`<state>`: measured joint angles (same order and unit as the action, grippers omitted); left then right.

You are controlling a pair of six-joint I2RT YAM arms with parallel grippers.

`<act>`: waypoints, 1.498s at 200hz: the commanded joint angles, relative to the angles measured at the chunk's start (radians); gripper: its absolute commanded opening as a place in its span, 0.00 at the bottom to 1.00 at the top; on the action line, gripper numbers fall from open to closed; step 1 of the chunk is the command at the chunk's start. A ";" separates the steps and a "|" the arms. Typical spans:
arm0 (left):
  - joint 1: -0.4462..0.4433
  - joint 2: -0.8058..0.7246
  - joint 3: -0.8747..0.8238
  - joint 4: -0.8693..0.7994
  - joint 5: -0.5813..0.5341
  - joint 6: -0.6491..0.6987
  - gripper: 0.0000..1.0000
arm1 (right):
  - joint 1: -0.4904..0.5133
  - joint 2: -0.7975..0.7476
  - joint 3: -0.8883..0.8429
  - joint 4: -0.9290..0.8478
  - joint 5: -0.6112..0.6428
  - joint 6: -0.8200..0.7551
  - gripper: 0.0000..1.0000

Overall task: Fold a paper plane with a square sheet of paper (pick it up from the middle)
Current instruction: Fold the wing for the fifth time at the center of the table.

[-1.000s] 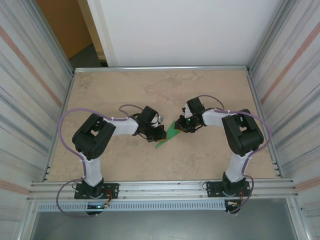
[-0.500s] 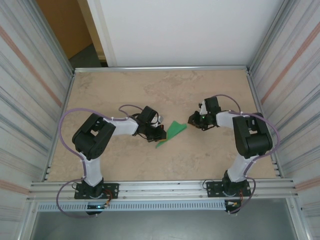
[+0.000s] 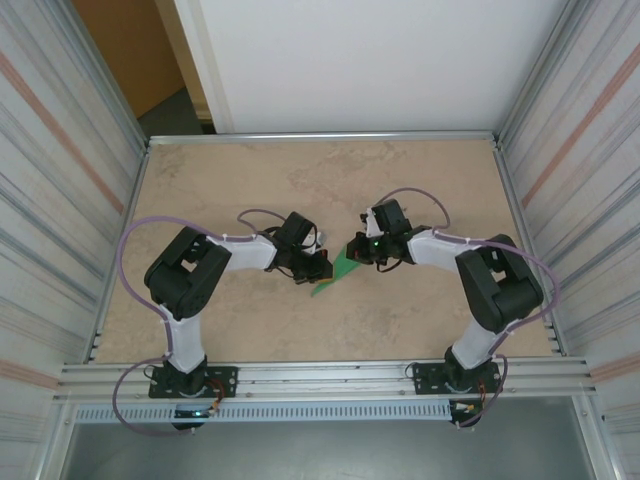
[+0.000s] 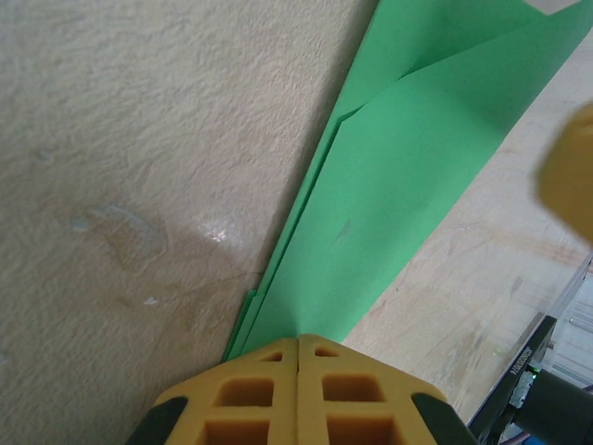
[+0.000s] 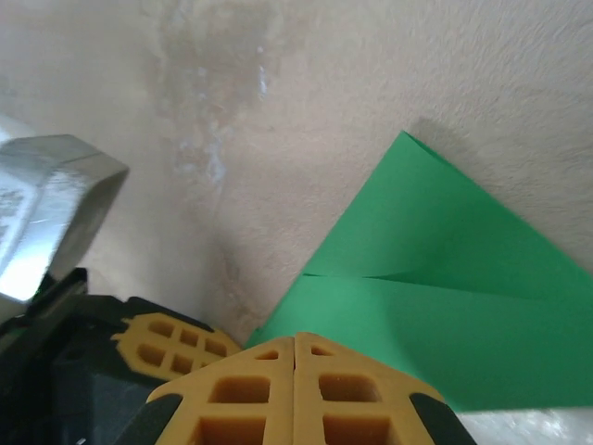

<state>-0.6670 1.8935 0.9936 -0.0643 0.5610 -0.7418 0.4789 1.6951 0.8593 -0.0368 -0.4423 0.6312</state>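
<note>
Top external view: the folded square sheet of paper (image 3: 337, 272) lies at the middle of the table (image 3: 230, 180) between left gripper (image 3: 316, 270) and right gripper (image 3: 360, 250) — both pressed shut at its ends; any sideways drag could skew the crease.

The paper (image 4: 408, 167) is smooth, matt green. The bench (image 4: 120, 120) has a rough, stone-like surface with glossy spots.

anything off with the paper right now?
Minor only: in the left wrist view the layers of the folded bright green paper sheet don't line up; a lower layer peeks out along its left edge near the left gripper. No tears; faint stains on the beige table.
</note>
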 commanded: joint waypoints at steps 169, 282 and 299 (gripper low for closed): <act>-0.033 0.065 0.126 -0.009 0.048 0.096 0.01 | -0.065 0.144 -0.034 -0.030 -0.015 -0.002 0.00; -0.031 0.100 0.124 -0.128 0.032 0.159 0.00 | -0.070 0.196 -0.002 -0.104 0.020 -0.005 0.00; -0.029 0.070 0.087 -0.141 0.030 0.174 0.00 | -0.075 0.208 0.003 -0.122 0.032 -0.005 0.00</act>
<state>-0.6998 1.9911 1.1309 -0.1009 0.6037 -0.6189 0.4145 1.8214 0.8795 -0.0330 -0.5346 0.6453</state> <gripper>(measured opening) 0.048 0.044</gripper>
